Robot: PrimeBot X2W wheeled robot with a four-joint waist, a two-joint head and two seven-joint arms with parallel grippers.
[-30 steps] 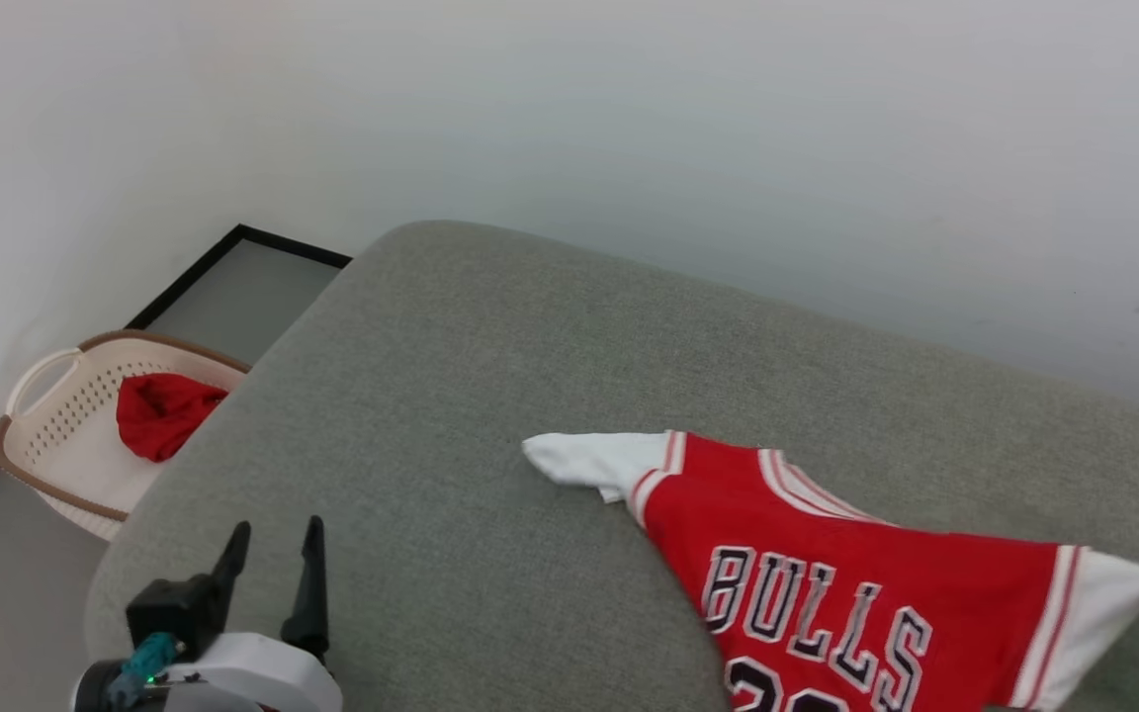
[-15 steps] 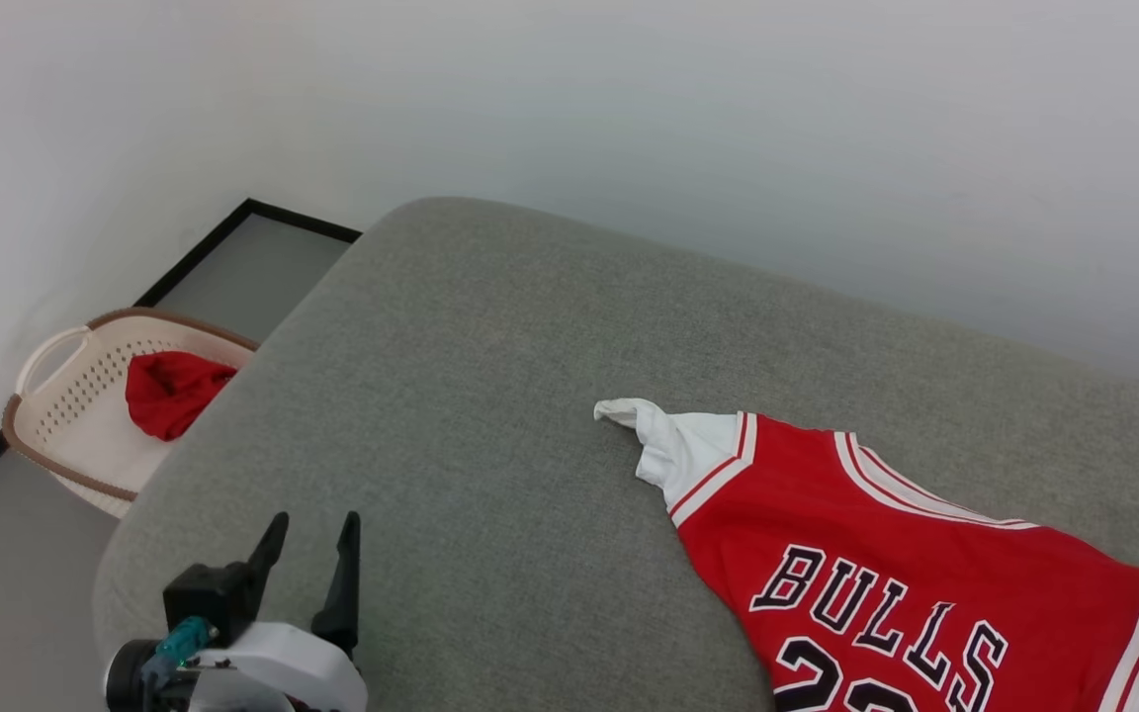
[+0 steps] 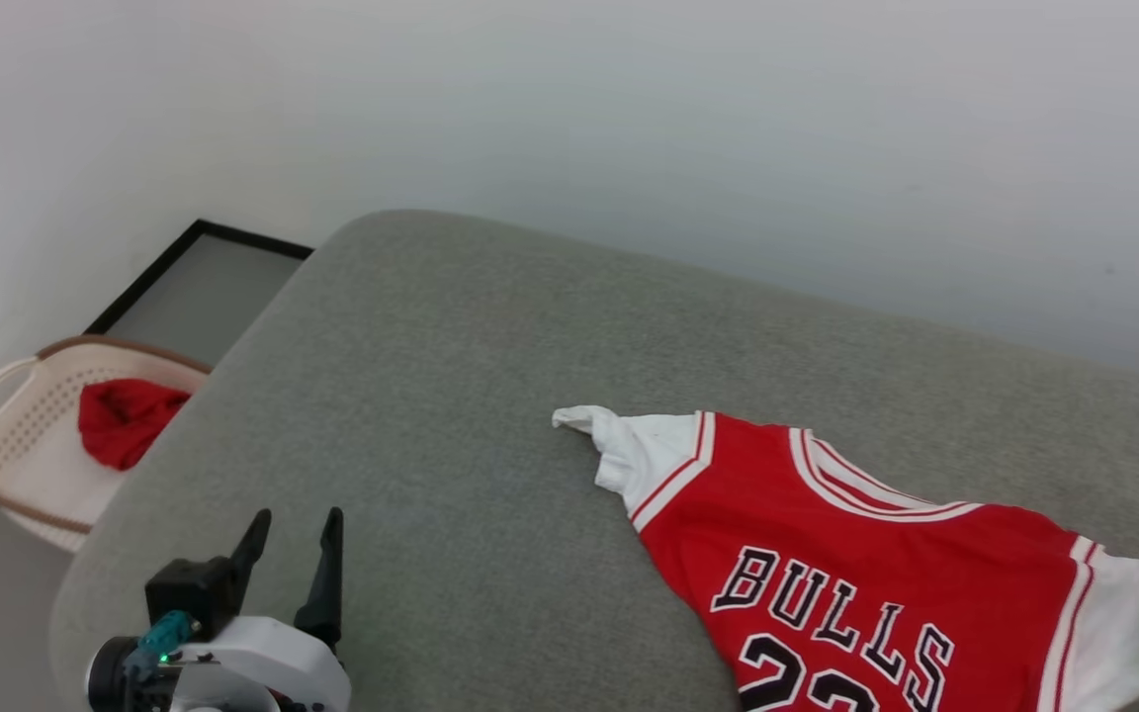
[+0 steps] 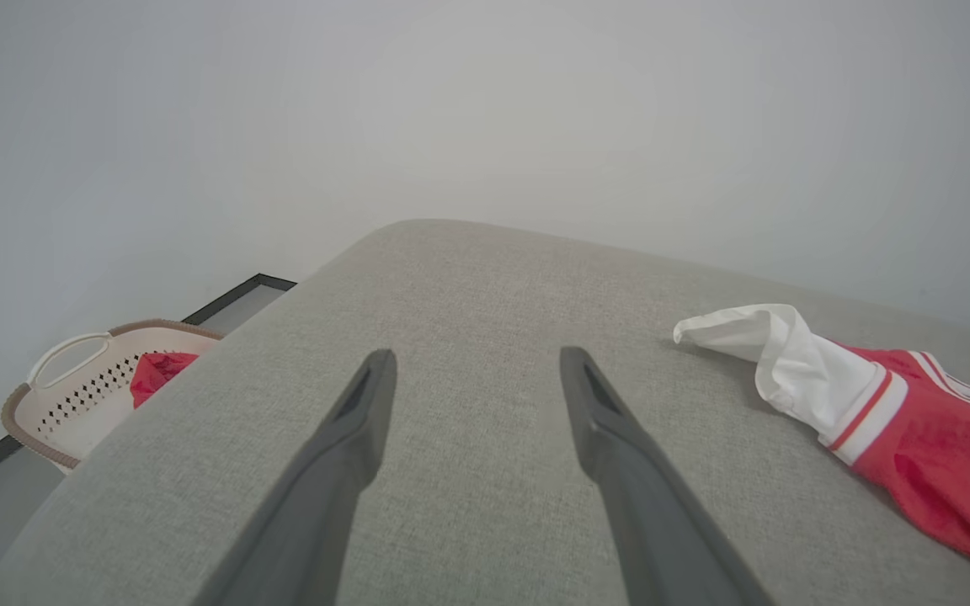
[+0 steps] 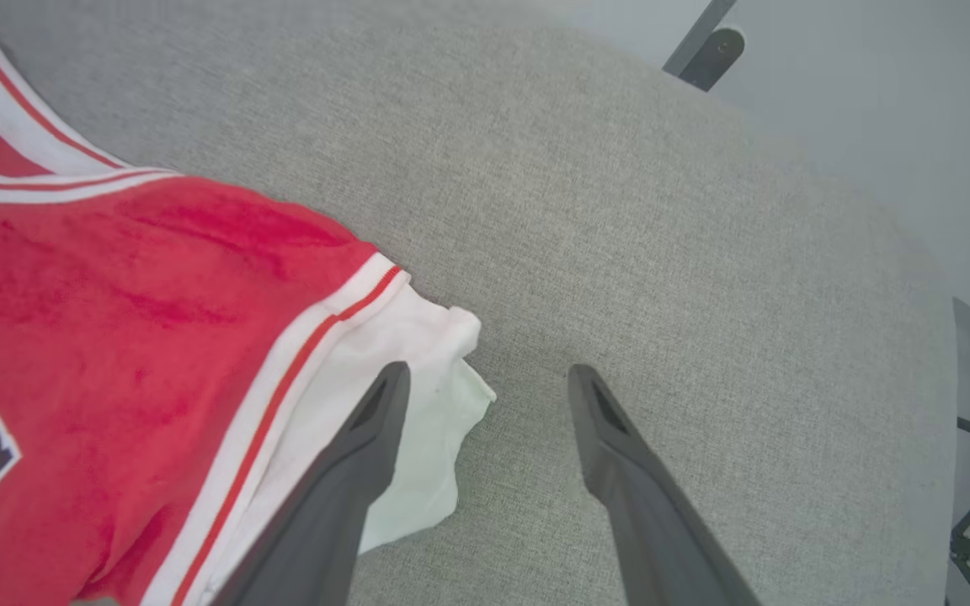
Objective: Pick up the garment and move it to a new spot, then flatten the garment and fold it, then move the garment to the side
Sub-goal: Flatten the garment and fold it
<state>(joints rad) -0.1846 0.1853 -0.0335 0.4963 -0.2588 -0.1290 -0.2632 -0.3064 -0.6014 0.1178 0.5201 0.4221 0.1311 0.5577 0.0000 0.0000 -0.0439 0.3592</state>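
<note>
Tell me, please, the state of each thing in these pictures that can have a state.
garment: unfolded, lying lettering-up on the grey cushion, sleeves crumpled.
left gripper: open, empty, above the cushion.
right gripper: open, at the garment's end, gripping nothing.
basket: upright, holding a red cloth.
red cloth: bunched up inside the basket.

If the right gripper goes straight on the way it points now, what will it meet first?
Probably the bare grey cushion, just beside the white sleeve. The right gripper is open and one finger lies over the sleeve's edge, so it may brush that first. Depth is unclear.
</note>
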